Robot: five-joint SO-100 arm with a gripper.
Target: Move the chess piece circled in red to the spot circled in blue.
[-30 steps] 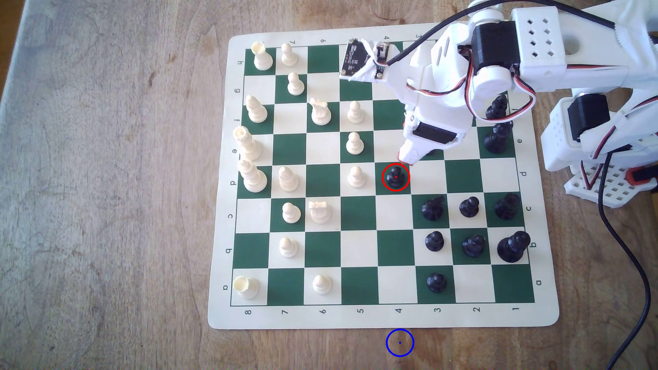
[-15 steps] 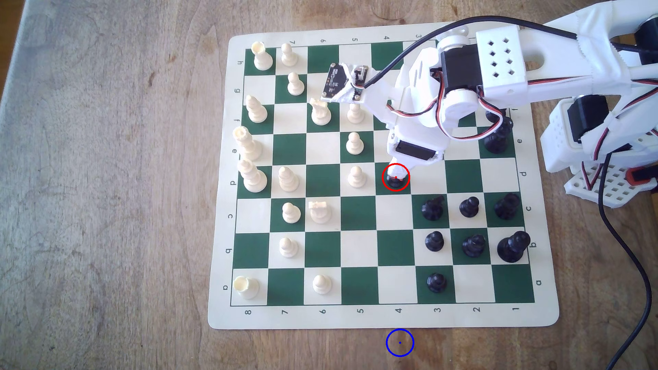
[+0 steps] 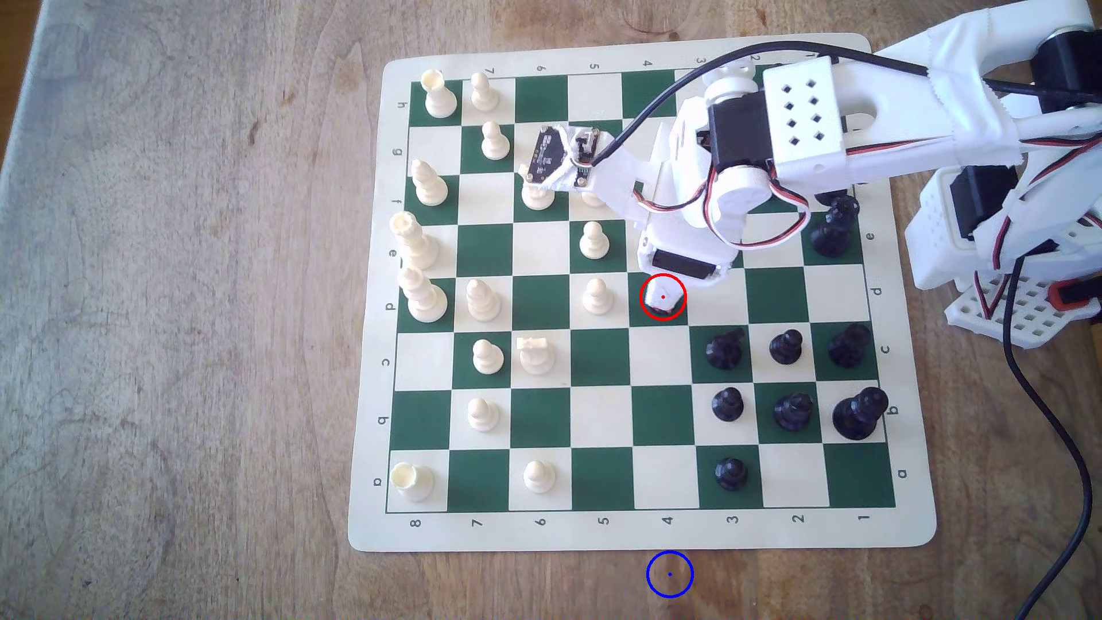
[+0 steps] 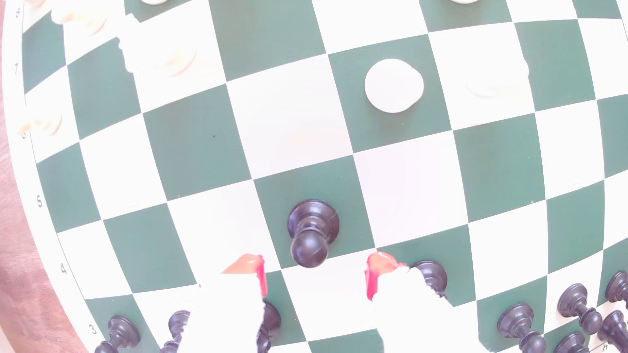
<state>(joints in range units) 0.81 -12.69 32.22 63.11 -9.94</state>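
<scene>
The chess piece (image 4: 311, 234), a black pawn, stands upright on a green square of the board (image 3: 662, 530). In the exterior view it is almost wholly covered by my gripper (image 3: 663, 298), which sits inside the red ring. In the wrist view my gripper (image 4: 314, 271) is open. Its red-tipped fingers (image 4: 249, 266) flank the pawn's ball head without touching it. The spot (image 3: 669, 574), a blue ring on bare wood, lies just off the board's near edge, straight below the pawn's column in the exterior view.
A white pawn (image 3: 596, 296) stands one square to the exterior view's left of the gripper. Black pieces (image 3: 726, 349) cluster toward the lower right. More white pieces fill the board's left half. A black cable (image 3: 1043, 411) trails down the right side.
The arm has swung toward the exterior view's left and downward. The gripper tip, which was beside the red ring, now covers the pawn inside it.
</scene>
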